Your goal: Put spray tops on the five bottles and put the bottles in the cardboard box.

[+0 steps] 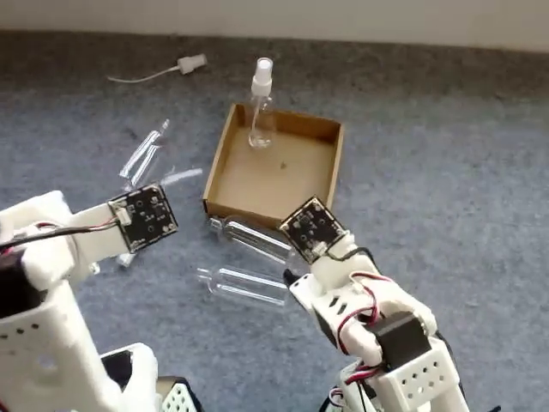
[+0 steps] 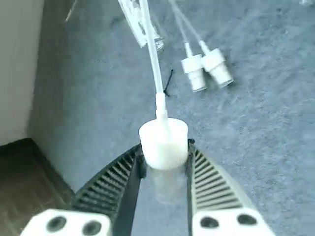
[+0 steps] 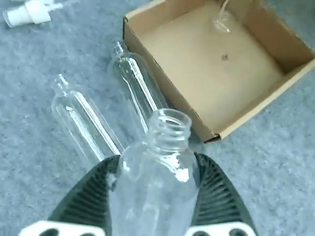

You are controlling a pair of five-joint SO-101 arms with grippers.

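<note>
**Left.** The left gripper (image 2: 164, 153) is clenched on a white spray top (image 2: 163, 139). Its fingers press either side of the cap, and the dip tube points away over the grey carpet (image 1: 446, 172). Beyond the tube's end a clear side-lying bottle (image 1: 144, 153) rests on the carpet, left of the box. Its neck carries no top. Near the tube lies a loose spray top (image 2: 193, 74), with a neighbouring spray top (image 2: 216, 68) just beside it, both caps pointing the same way. A far spray top (image 1: 190, 63) lies well apart by the carpet's far edge, its thin tube trailing to the left.

**Centre.** The cardboard box (image 1: 225, 154) sits open side up. A capped bottle (image 1: 262, 112) stands upright in its far part against the far wall, with a white spray top fitted. Just beside the box's near wall an uncapped bottle (image 1: 253, 239) lies on its side, neck to the left. A second uncapped bottle (image 1: 244, 287) lies roughly parallel to it, nearer the arms and not touching it.

**Right.** The right gripper (image 3: 157, 162) is grasping a clear held bottle (image 3: 157, 196) around its body. The neck is open, bears no top and points toward the box's near corner. The held bottle is outside the box
</note>
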